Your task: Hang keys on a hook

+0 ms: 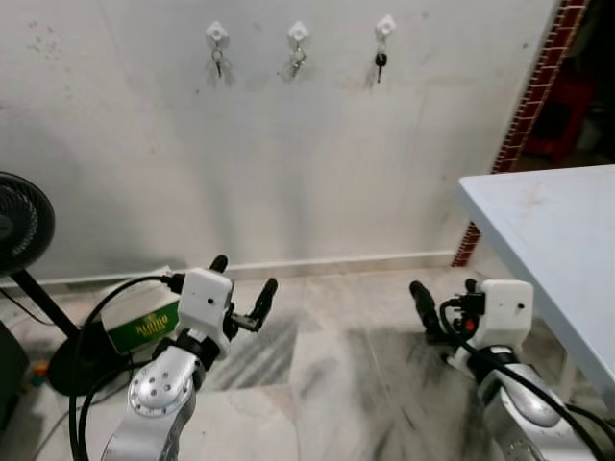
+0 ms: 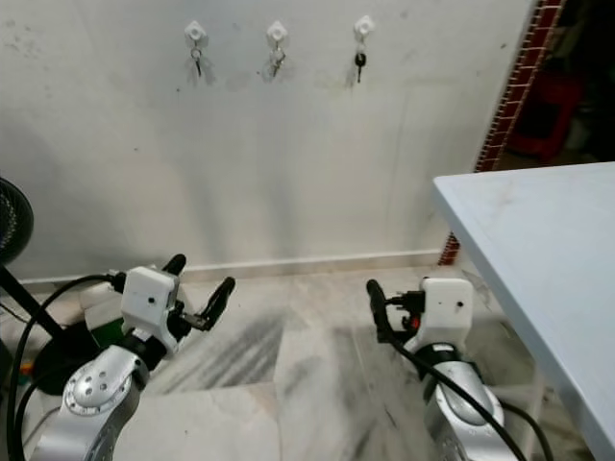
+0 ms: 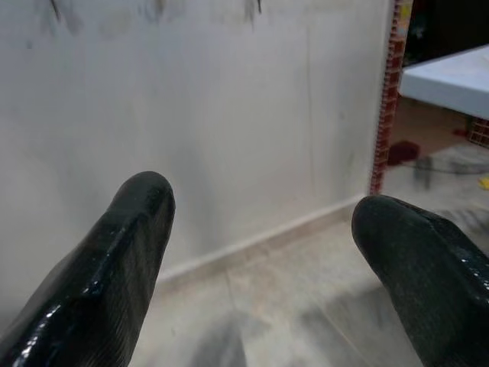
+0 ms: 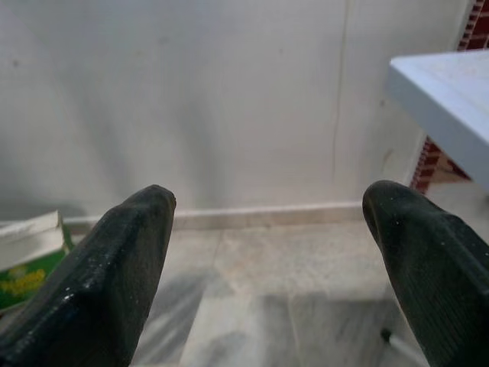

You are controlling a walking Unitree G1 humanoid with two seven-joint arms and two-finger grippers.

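Note:
Three white hooks are fixed high on the pale wall, and each carries a key. The left hook (image 1: 217, 33) holds a small key (image 1: 218, 63), the middle hook (image 1: 299, 33) a silvery key bunch (image 1: 296, 63), and the right hook (image 1: 385, 25) a black-headed key (image 1: 381, 64). My left gripper (image 1: 243, 277) is low in front of me, open and empty, far below the hooks. At the same low height, my right gripper (image 1: 442, 296) is also open and empty. Both wrist views look between spread black fingertips (image 3: 137, 222) (image 4: 137, 229) at the wall's base.
A black fan (image 1: 19, 226) on a stand is at the left, with a green and white box (image 1: 144, 322) and black cables beside it. A light-blue table (image 1: 548, 230) juts in at the right, beside a brick-patterned wall edge (image 1: 533, 91). Marble floor lies ahead.

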